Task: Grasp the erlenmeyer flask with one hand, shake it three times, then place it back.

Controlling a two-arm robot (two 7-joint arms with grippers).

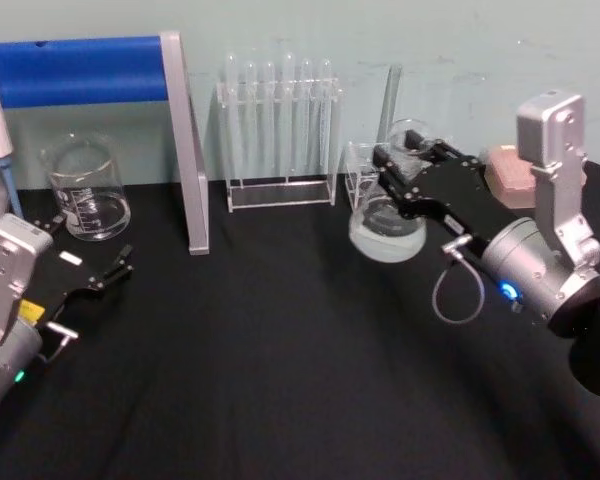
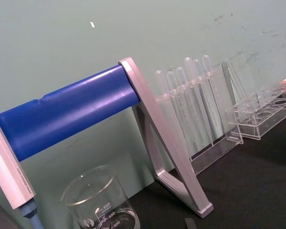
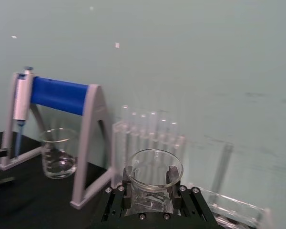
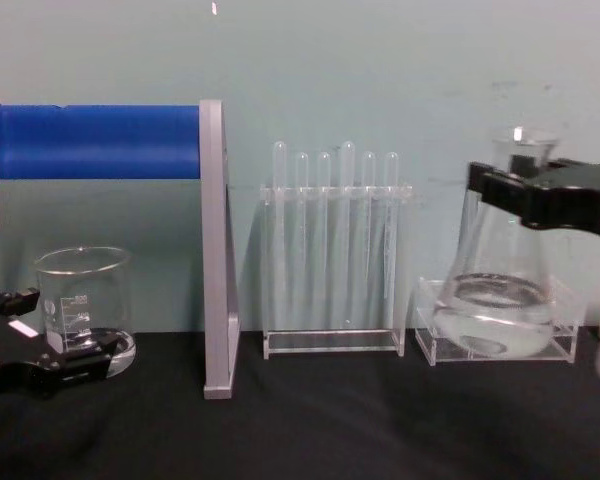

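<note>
**Flask gripped at the neck by the right gripper**

The right gripper [image 1: 404,152] was seen reached forward at the right rear of the table [image 1: 280,360], its black fingers [image 3: 173,174] closed on either side of the narrow neck of the flask [image 1: 388,232], just under the flared rim. The flask was held upright, with the test tubes [image 1: 280,110] to its left. From the chest view its wide base [image 4: 498,320] was seen low, in front of a small clear tray [image 4: 572,340]; whether it touched the table could not be told. A shallow layer of clear liquid was seen in the bottom of the flask.

The left gripper [image 1: 88,246] was parked low over the table at the near left, its jaws spread apart with nothing between them. A beaker [image 1: 85,190] was stood just beyond it, beside a stand [image 1: 90,70] with a blue bar. Whether anything was in the beaker could not be told.
</note>
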